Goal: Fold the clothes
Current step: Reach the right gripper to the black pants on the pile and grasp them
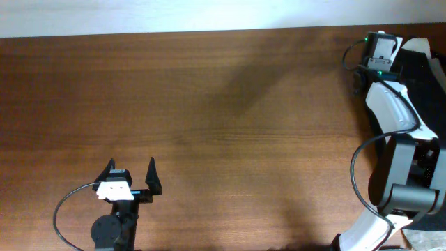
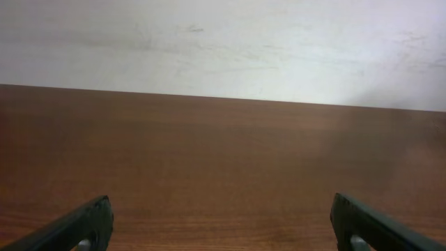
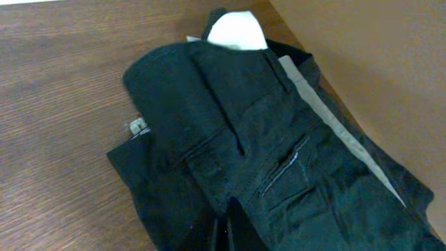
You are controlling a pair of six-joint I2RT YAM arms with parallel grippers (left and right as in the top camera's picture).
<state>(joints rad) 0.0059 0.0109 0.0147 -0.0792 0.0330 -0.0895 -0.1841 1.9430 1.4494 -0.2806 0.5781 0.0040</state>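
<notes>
A pair of dark trousers (image 3: 279,153) lies crumpled at the table's right edge, with a white pocket lining (image 3: 233,31) showing at the far end. In the overhead view the trousers (image 1: 426,84) are a dark patch at the far right, partly under the right arm. My right gripper (image 3: 224,233) is shut, its fingertips pinching a fold of the trousers near the back pockets. My left gripper (image 1: 131,178) is open and empty over bare table at the front left, far from the trousers. Its two fingers also show in the left wrist view (image 2: 221,223).
The brown wooden table (image 1: 223,104) runs to a pale wall (image 2: 223,49) at the back. The right arm's white links and cable (image 1: 394,111) curl along the right edge. Beyond the table's right edge is tan floor (image 3: 376,63).
</notes>
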